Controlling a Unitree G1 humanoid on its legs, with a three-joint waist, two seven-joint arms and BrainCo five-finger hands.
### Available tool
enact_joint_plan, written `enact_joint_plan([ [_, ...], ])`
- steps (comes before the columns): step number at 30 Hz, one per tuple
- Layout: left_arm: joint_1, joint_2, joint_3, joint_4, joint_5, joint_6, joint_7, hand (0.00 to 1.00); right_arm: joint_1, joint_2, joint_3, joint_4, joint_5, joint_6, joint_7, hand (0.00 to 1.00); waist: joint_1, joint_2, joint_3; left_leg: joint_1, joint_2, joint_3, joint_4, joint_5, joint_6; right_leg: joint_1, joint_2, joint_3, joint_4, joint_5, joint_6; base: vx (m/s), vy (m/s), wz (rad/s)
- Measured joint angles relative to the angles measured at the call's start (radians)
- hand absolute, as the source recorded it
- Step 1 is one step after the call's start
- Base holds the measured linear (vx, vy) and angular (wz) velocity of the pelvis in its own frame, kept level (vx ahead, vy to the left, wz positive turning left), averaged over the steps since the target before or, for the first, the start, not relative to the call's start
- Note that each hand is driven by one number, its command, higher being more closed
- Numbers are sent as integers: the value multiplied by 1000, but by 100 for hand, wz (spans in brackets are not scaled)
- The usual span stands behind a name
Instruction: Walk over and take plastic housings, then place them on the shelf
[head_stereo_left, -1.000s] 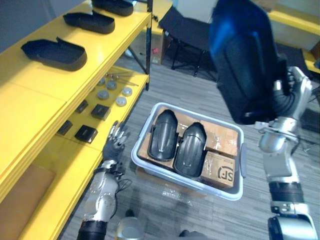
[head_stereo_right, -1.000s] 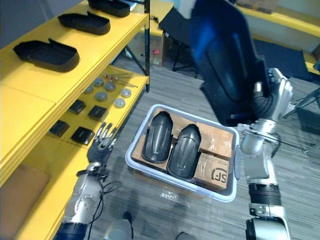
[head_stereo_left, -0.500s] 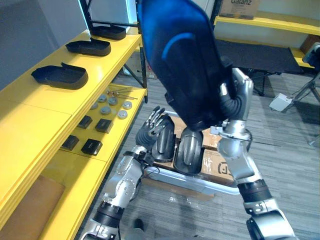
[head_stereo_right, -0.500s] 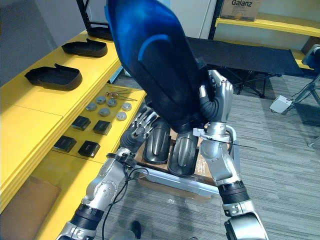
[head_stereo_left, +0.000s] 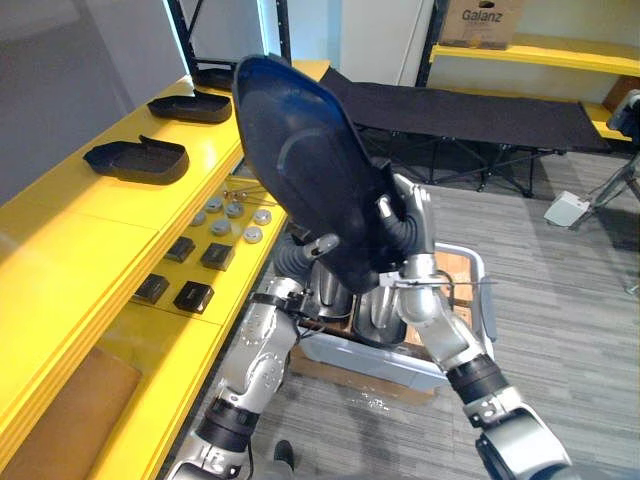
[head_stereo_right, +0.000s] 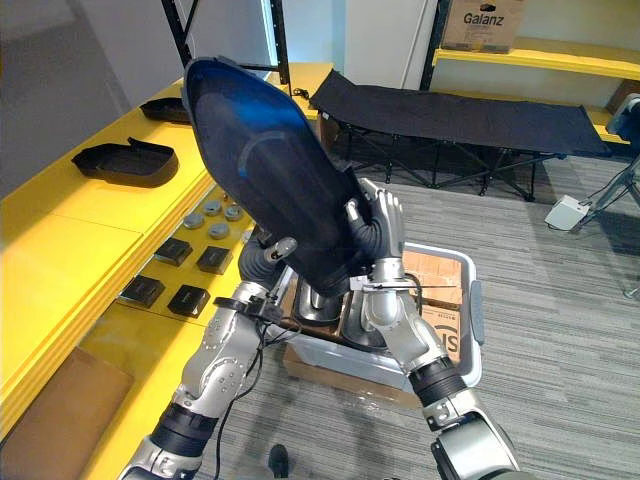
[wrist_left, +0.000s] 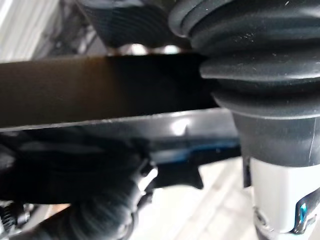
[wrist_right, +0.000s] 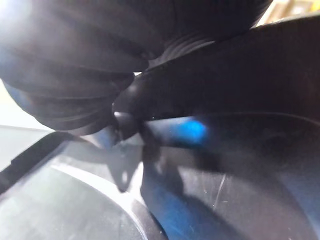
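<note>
Left eye view: the right hand (head_stereo_left: 406, 220) curls its fingers over the lower edge of the plastic housing (head_stereo_left: 300, 170), holding it raised and tilted, likely so the broad shell clears what sits beneath. The left hand (head_stereo_left: 290, 262) meets that edge just beside it; whether it grips, I cannot tell. Below both hands the bin (head_stereo_left: 486, 318) holds two more housings (head_stereo_left: 380, 312). Beyond the left hand runs the yellow shelf (head_stereo_left: 90, 225) — placed housings (head_stereo_left: 137, 160) lie farther along, with bare surface nearer.

Storeroom or workshop: yellow shelving (head_stereo_left: 90, 230) holding small parts (head_stereo_left: 217, 256), cardboard box (head_stereo_left: 482, 22).
</note>
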Motion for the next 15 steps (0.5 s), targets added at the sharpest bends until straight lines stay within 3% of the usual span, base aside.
enact_joint_plan([
  [5,1,0,-16,-20,95,-9,92,100,-2,16,26,26,57,-29,-2,100,0,2,-3,-3,-1,-12,-1,7,1,1,0,-4,2,-1,-2,-21,-1,4],
  [15,39,3,-14,-40,126,-37,130,100,8,31,86,31,125,-29,-18,100,4,1,-28,-16,1,-11,-1,14,2,-17,1,-2,-7,-5,-15,-28,3,0],
])
